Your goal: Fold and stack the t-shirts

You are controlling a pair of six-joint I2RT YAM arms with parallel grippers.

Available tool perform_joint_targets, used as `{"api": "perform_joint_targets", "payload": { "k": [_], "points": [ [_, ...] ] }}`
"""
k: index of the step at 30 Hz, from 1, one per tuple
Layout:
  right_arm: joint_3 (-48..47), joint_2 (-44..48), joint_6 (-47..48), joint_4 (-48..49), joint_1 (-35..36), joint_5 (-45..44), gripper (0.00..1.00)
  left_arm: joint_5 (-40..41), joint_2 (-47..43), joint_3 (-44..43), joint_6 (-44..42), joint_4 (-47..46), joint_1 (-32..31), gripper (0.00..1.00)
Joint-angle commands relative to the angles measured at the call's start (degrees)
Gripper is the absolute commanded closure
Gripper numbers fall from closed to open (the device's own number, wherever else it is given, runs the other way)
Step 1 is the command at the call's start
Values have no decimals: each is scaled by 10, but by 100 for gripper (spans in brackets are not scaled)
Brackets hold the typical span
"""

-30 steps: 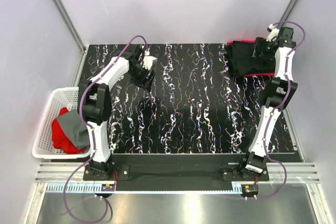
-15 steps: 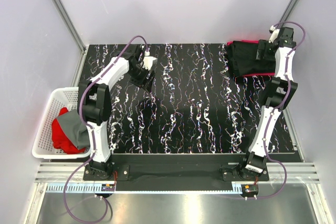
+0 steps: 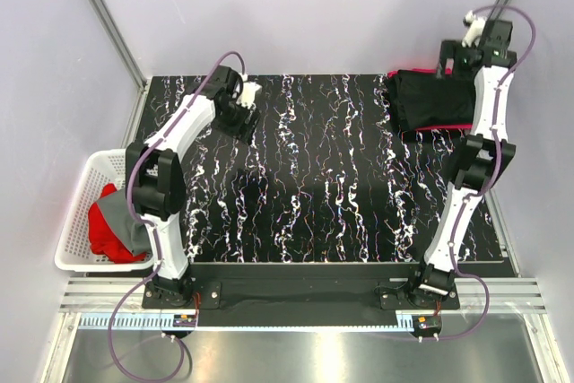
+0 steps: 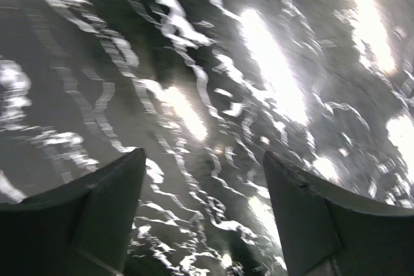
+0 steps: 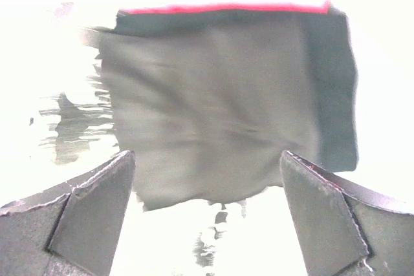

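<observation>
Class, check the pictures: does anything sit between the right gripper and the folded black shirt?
Nothing visible does. The right gripper, fingers open, hangs over the folded black shirt; its wrist view shows the cloth uncovered.

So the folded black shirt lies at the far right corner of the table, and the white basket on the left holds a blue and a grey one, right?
Not quite. The top external view shows the white basket holding a red shirt and a grey shirt, not a blue one. The folded black shirt is indeed at the far right corner.
</observation>
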State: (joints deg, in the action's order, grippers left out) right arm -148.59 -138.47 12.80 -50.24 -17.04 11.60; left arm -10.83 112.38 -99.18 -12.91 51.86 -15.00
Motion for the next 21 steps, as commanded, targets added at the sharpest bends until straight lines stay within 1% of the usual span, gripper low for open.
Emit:
{"api": "perform_joint_targets", "payload": {
  "k": [1, 2, 3, 4, 5, 6, 7, 8, 9, 10, 11, 14, 15, 17, 19, 20, 21],
  "points": [
    [42, 124, -33, 15, 54, 120, 0, 103, -25, -45, 27, -46, 2, 19],
    [82, 133, -43, 13, 63, 140, 0, 105, -21, -53, 44, -46, 2, 16],
    [103, 141, -49, 10, 72, 163, 0, 104, -15, -65, 52, -45, 2, 8],
    [127, 157, -50, 6, 88, 187, 0, 93, -15, -69, 60, -46, 3, 1],
    [179, 166, -42, 8, 101, 221, 0, 81, -18, -69, 68, -46, 2, 1],
    [209, 177, -29, 8, 113, 230, 0, 68, -24, -69, 70, -46, 2, 1],
    [238, 201, 13, 12, 142, 242, 0, 52, -28, -69, 70, -45, 2, 1],
    [301, 217, 43, 15, 156, 257, 0, 57, -32, -69, 74, -46, 1, 1],
    [336, 232, 37, 45, 167, 253, 0, 58, -35, -66, 75, -45, 1, 1],
    [370, 259, 27, 68, 190, 221, 0, 58, -38, -60, 78, -44, 0, 1],
    [425, 268, 15, 84, 216, 200, 0, 56, -44, -55, 82, -41, 0, 1],
    [468, 279, -43, 102, 258, 132, 0, 31, -63, -25, 103, -21, 2, 1],
    [472, 277, -70, 102, 263, 124, 0, 19, -68, -23, 104, -15, 2, 1],
    [494, 280, -68, 102, 272, 147, 0, -2, -87, -18, 86, 4, 2, 1],
    [512, 288, -54, 129, 277, 145, 0, 28, -104, -22, 66, 28, 2, 1],
    [524, 289, -54, 138, 277, 142, 0, 47, -123, -29, 42, 37, 2, 1],
    [524, 288, -52, 146, 277, 137, 0, 93, -134, -31, 26, 50, 3, 1]
  ]
}}
